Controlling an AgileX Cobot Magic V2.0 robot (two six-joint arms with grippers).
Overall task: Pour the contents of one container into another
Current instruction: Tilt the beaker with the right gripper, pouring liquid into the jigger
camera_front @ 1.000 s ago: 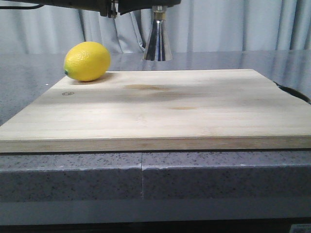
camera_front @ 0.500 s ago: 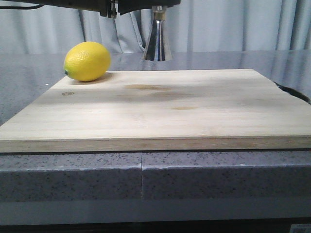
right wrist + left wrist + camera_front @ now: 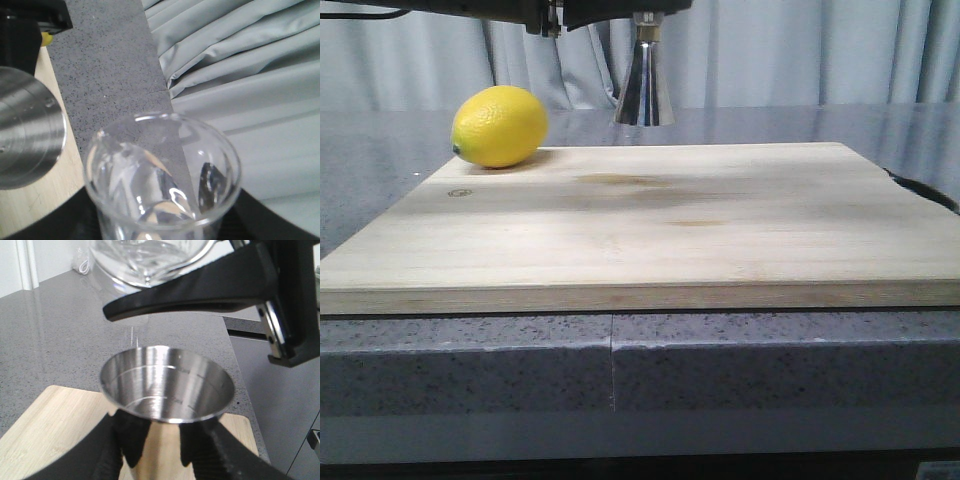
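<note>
A yellow lemon (image 3: 500, 126) blocked the pale wooden cutting board's (image 3: 660, 225) far-left corner; its remaining surface lay open.

Lemon (image 3: 500, 126) sits on the board (image 3: 650, 225) at its far left corner. Jigger (image 3: 644, 85) hangs above the board's far edge, right of the lemon. Beaker (image 3: 150, 260) is tipped just above the jigger's mouth.

The steel jigger (image 3: 167, 390) stands upright in the air above the far edge of the wooden cutting board (image 3: 650, 215), its open upper cup showing engraved measuring lines inside and its lower cone flaring downward. The clear glass beaker (image 3: 162, 177) hangs tilted just above the jigger's rim, pour lip pointing down toward the cup.
</note>
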